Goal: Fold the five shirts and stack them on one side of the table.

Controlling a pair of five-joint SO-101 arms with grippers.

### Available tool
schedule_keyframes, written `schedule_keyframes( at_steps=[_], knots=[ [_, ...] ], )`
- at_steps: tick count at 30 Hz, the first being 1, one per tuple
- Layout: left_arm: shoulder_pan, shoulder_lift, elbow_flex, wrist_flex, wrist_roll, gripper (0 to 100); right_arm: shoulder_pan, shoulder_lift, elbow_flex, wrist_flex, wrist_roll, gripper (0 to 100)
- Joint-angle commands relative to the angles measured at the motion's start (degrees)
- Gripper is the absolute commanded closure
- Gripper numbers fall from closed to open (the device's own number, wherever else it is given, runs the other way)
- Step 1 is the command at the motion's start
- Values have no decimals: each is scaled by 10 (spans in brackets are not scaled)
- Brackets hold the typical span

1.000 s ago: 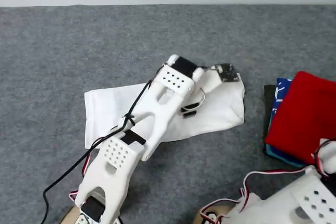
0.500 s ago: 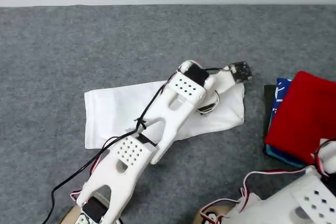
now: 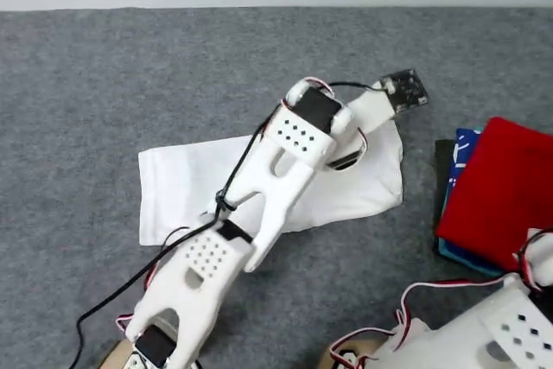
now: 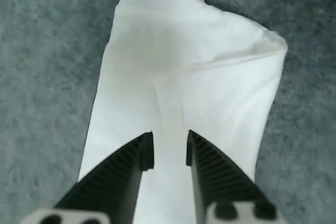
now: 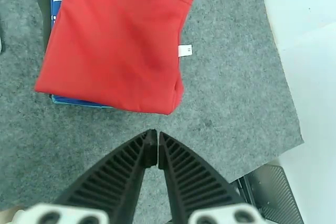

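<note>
The white shirt point(image 4: 194, 77) looks like the last one to fold: a soft, limp, half-folded rectangle with rounded creases on the coarse grey tabletop point(image 3: 104, 66). It lies under and ahead of the left jaws, which are slightly parted and hold nothing. Next they probably need to pinch an edge and carry it over, while the right jaws sit closed and empty, just short of the red shirt point(image 5: 115, 40) topping the stack.
</note>
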Motion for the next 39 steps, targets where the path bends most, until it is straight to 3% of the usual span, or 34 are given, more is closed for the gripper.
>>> schedule_keyframes(
  at_steps=[1,8,13,20,28,39],
  knots=[
    [-25,-108,81,18,33,889,-3,-7,-4,22,-6,987],
    [-193,-261,284,18,130,870,-4,-7,-2,22,-5,987],
    [-337,-360,436,18,134,816,-4,-7,-1,22,-5,987],
    [-485,-368,546,15,133,776,-4,-7,0,22,-4,987],
    [-517,-268,546,-15,133,754,-4,-7,0,22,-4,987],
    [-496,-134,484,-53,167,754,-1,-7,-2,22,-3,987]
  ],
)
